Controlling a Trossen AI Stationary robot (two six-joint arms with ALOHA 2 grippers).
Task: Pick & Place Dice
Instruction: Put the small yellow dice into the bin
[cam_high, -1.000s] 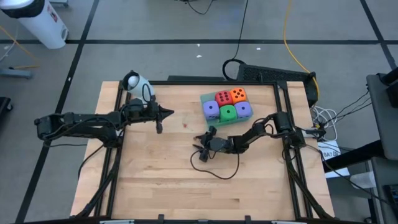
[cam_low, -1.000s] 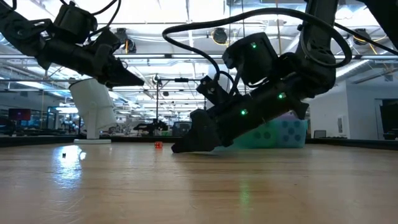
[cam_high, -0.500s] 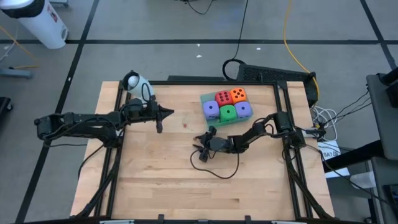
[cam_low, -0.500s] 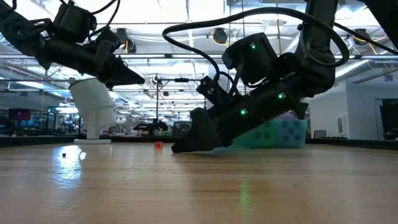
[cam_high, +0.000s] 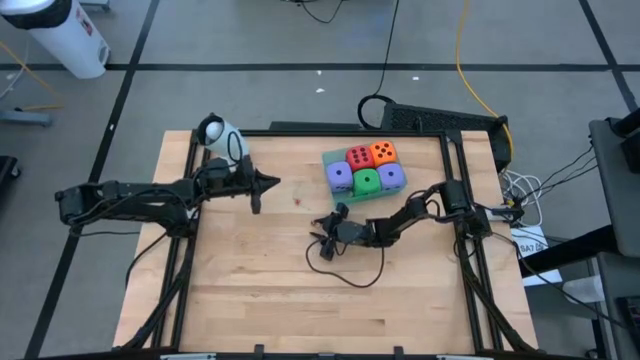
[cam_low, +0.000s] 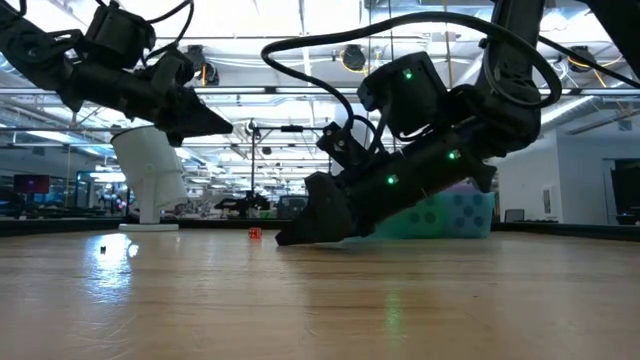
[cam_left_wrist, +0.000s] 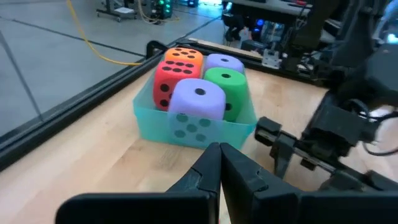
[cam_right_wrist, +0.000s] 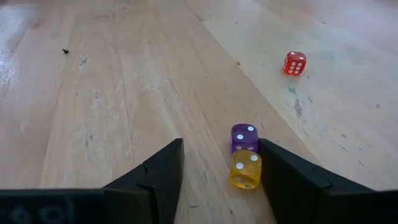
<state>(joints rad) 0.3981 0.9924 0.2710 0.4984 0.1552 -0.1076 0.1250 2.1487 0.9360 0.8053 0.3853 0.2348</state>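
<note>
Dice, five soft foam cubes with dark pips, sit packed in the flat translucent green tray (cam_high: 328, 158) at the table's far side: red (cam_high: 358, 157), orange (cam_high: 382, 152), green (cam_high: 367, 182) and two purple-blue (cam_high: 340, 176). My right gripper (cam_right_wrist: 217, 180) lies low on the wooden table (cam_high: 250, 280), near the tray, jaws parted and grasping nothing. Between its fingers lie a tiny purple die (cam_right_wrist: 244, 137) and a tiny yellow die (cam_right_wrist: 246, 169), touching each other, close against one finger. A tiny red die (cam_right_wrist: 294, 63) lies farther off. My left gripper (cam_left_wrist: 219, 168) hovers with jaws clenched empty, pointing toward the tray.
</note>
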